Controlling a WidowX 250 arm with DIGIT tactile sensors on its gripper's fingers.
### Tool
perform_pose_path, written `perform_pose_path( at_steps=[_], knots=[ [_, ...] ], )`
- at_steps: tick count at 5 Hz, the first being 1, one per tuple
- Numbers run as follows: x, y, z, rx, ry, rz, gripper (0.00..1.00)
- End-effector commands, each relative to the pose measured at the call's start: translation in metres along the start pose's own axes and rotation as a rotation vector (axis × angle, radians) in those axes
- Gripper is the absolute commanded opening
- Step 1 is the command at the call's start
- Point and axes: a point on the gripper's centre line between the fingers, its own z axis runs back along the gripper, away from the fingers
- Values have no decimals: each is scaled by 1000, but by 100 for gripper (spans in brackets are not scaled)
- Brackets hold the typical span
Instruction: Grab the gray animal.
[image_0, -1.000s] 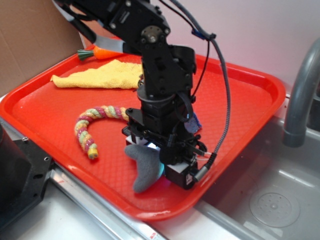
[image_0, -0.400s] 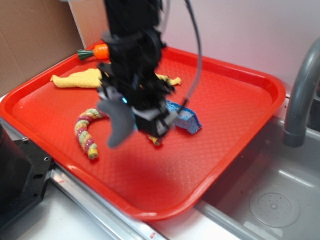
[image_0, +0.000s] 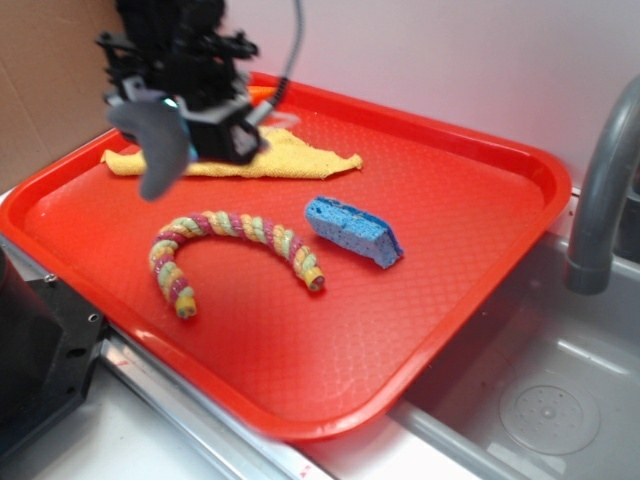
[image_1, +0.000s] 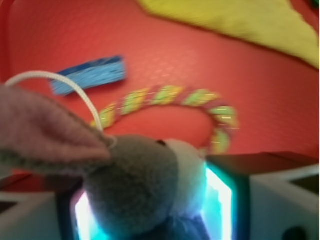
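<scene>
The gray animal (image_0: 160, 145) hangs in the air over the back left of the red tray (image_0: 470, 170), tail pointing down. My gripper (image_0: 185, 110) is shut on its upper part. In the wrist view the gray animal (image_1: 140, 185) fills the gap between the two fingers (image_1: 225, 200), and its thin white string loop (image_1: 60, 85) arcs up at the left. Far below it lies the tray (image_1: 280, 120).
On the tray lie a striped multicolour rope curve (image_0: 225, 245), a blue sponge (image_0: 352, 230) and a yellow cloth (image_0: 280, 155). A gray faucet (image_0: 600, 180) stands over the metal sink (image_0: 530, 400) at the right. A black block (image_0: 40, 350) sits at the lower left.
The gripper has risen and swung left and back across the tray, carrying the gray animal off the tray floor. The rope and sponge it had covered now show whole.
</scene>
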Motion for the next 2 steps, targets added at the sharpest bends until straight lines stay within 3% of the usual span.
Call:
perform_pose_path(
  at_steps=[1,2],
  knots=[
    [3,30,25,5,-93,119,0],
    [6,15,20,85,-96,63,0]
  ],
)
